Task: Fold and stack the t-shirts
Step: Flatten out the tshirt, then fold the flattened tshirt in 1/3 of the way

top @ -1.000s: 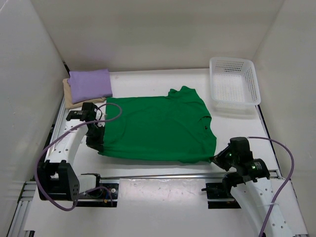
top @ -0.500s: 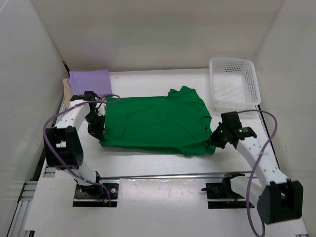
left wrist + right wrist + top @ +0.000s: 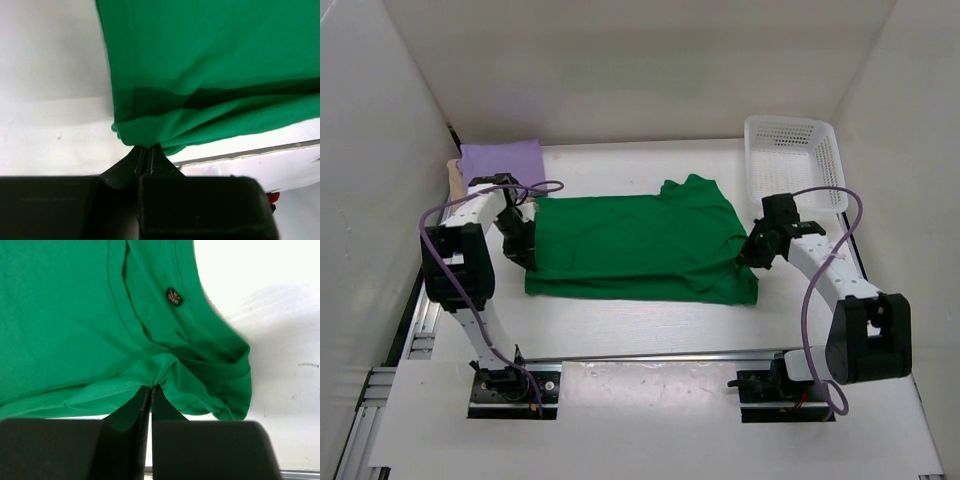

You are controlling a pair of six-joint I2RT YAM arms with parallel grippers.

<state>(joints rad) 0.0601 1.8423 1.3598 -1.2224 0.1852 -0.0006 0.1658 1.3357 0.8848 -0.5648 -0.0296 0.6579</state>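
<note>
Across the white bench (image 3: 620, 335), left pincer (image 3: 148, 150) and right pincer (image 3: 150, 389), both pinched shut on the green t-shirt (image 3: 640, 245) hem, have carried it farther back, starting the fold.

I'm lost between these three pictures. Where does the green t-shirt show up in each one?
Top external: green t-shirt lies mid-table, partly folded, between both arms.
Left wrist: fills the upper right, edge pinched by the left gripper.
Right wrist: fills left and centre, edge pinched by the right gripper.
Shared landmark: the white table around it.
</note>
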